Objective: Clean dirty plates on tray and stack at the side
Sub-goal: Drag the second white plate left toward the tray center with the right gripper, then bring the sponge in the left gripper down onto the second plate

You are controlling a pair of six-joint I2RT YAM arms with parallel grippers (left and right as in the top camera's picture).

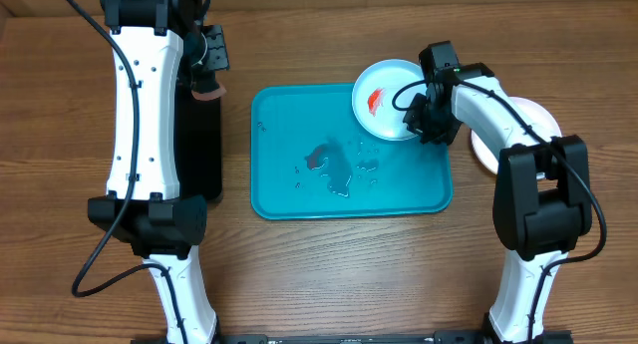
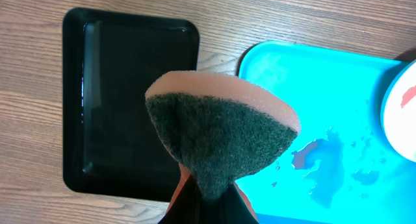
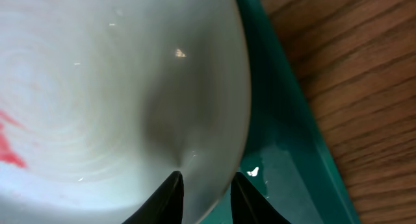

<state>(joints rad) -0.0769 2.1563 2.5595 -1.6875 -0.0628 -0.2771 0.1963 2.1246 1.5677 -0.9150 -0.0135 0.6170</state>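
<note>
A pale light-blue plate (image 1: 384,110) with a red smear (image 1: 375,100) sits tilted over the far right corner of the turquoise tray (image 1: 289,189). My right gripper (image 1: 419,113) is closing on its right rim; in the right wrist view the fingers (image 3: 205,185) are around the plate's edge (image 3: 130,87) above the tray (image 3: 286,165). My left gripper (image 1: 207,70) is shut on a sponge (image 1: 208,91), green scouring side up in the left wrist view (image 2: 221,126), held above the table left of the tray (image 2: 312,74). The plate's edge shows there too (image 2: 403,107).
A black tray (image 2: 130,87) lies left of the turquoise tray, mostly under my left arm in the overhead view (image 1: 204,150). Water puddles (image 1: 334,165) lie on the turquoise tray. Pale plates (image 1: 533,115) rest on the table at the right, partly hidden by my right arm.
</note>
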